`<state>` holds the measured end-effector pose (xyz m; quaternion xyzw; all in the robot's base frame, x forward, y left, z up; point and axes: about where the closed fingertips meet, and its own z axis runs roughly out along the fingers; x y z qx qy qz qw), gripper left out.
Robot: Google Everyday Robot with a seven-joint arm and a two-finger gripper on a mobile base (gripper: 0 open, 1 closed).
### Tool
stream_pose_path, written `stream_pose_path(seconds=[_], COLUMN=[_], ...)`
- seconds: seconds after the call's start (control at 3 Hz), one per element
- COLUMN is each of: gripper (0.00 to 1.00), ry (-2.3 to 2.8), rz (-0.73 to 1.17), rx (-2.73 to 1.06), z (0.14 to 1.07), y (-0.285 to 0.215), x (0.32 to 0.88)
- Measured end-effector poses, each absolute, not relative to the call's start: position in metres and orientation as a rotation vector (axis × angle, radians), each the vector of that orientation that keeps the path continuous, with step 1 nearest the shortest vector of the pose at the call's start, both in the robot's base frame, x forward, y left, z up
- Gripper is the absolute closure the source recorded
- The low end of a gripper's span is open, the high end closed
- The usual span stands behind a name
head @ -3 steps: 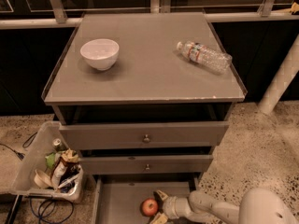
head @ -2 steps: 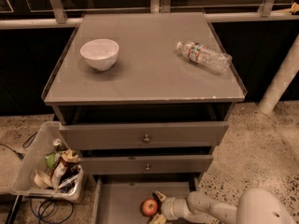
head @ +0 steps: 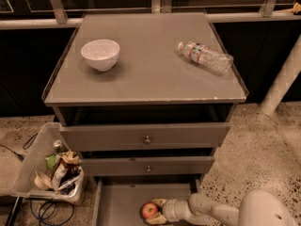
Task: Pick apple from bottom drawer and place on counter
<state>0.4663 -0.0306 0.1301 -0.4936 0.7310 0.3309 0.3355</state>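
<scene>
Apple (head: 148, 210), round and red with a yellowish patch, lies on the flat grey floor of your bottom drawer (head: 120, 202), at the lower centre of the frame. Your gripper (head: 155, 211) reaches in from the lower right on a smooth pale arm, its two tan fingers (head: 159, 203) closing on the apple's right side. Higher up, the glossy grey counter (head: 150, 79) carries a white bowl (head: 100, 54) at left and a clear ribbed plastic bottle (head: 205, 57) lying on its side at right.
</scene>
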Motion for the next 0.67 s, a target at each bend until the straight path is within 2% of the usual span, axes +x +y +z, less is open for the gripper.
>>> stream_pose_path(seconds=[0.67], gripper=[0.88], ry=[1.907], rz=[0.863], rx=[-1.288], z=[0.1301], y=[-0.0305], x=[0.4663])
